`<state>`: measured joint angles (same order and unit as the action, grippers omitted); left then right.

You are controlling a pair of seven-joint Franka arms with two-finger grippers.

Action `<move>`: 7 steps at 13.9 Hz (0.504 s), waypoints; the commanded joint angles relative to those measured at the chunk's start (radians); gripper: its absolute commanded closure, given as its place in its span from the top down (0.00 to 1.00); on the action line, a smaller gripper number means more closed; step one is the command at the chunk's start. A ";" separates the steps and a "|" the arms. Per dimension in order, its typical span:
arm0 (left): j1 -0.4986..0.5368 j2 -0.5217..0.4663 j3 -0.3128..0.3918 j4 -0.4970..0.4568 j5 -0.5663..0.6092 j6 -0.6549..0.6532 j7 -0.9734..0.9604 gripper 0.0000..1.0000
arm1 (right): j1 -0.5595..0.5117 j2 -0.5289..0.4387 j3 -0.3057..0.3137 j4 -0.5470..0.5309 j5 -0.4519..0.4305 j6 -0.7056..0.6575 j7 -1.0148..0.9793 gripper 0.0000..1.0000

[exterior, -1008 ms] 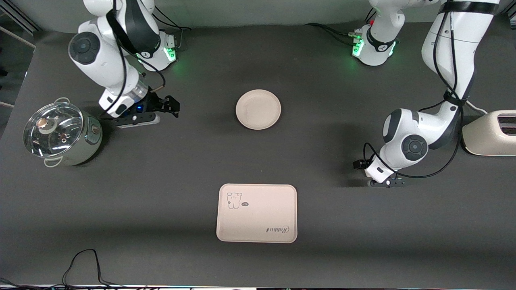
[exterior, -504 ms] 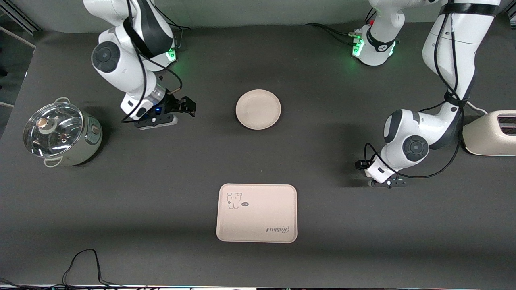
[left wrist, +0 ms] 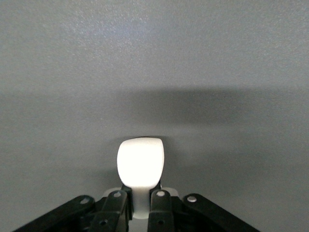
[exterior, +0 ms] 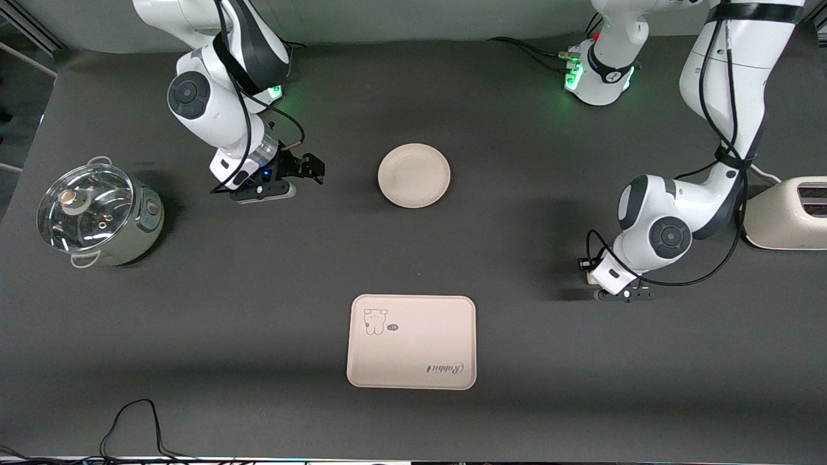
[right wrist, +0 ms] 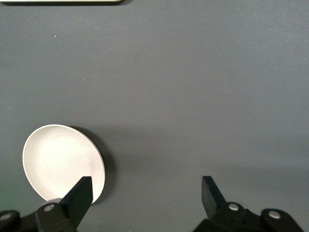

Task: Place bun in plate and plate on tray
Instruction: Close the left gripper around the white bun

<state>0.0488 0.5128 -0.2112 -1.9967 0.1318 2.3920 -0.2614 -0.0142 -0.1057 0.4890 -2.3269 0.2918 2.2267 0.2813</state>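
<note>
The left gripper (left wrist: 140, 205) is closed around the bun (left wrist: 140, 166), a small smooth white lump that sticks out past the fingertips in the left wrist view. In the front view this gripper (exterior: 623, 294) hangs low over bare dark table at the left arm's end, and the bun itself is hidden under the wrist there. A cream toaster (exterior: 785, 213) stands close by at the table's edge.

The right gripper (right wrist: 147, 195) has its jaws spread wide with nothing between them. In the front view it (exterior: 310, 168) sits over the table between a lidded metal pot (exterior: 97, 213) and the plate (exterior: 413, 175). The right wrist view shows the plate (right wrist: 60, 164) near one fingertip (right wrist: 82, 193), not touched by it.

The plate is round, shallow, cream-beige and holds nothing; it rests on the table around the middle. The tray (exterior: 411, 341) lies nearer to the front camera than the plate and well apart from it. It is rectangular with rounded corners, printed with a small animal drawing and the word "Rabbit", and carries nothing.
</note>
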 commanded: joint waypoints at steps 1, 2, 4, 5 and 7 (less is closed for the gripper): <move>-0.013 -0.141 -0.013 -0.010 -0.001 -0.155 -0.019 0.00 | 0.040 0.004 -0.004 -0.028 0.021 0.069 0.065 1.00; -0.017 -0.201 -0.033 -0.010 -0.004 -0.225 -0.044 0.01 | 0.055 0.006 -0.004 -0.046 0.023 0.102 0.067 1.00; -0.017 -0.331 -0.097 -0.005 -0.065 -0.380 -0.082 0.02 | 0.057 0.011 -0.004 -0.072 0.023 0.148 0.068 1.00; -0.017 -0.399 -0.120 -0.002 -0.124 -0.451 -0.085 0.02 | 0.057 0.023 -0.004 -0.077 0.023 0.160 0.068 1.00; -0.021 -0.523 -0.158 0.021 -0.198 -0.586 -0.085 0.03 | 0.071 0.031 -0.004 -0.077 0.023 0.165 0.070 1.00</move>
<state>0.0369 0.1326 -0.3472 -1.9541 -0.0088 1.9086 -0.3298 0.0347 -0.0824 0.4903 -2.3978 0.2929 2.3648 0.3392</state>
